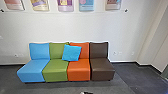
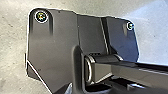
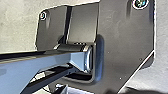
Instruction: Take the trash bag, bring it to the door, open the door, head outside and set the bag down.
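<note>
My end effectors: state, I cannot tell | Trash bag: whereabouts, I cannot tell | Blue cushion (image 1: 71, 53): tilted across green seat (image 1: 55, 70) and orange seat (image 1: 79, 70), backrests (image 1: 84, 52) presumably propping it.

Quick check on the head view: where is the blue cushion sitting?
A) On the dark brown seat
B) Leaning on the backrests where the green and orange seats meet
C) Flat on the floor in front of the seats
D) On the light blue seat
B: the blue cushion leans across the backrests of the green seat and the orange seat.
</note>
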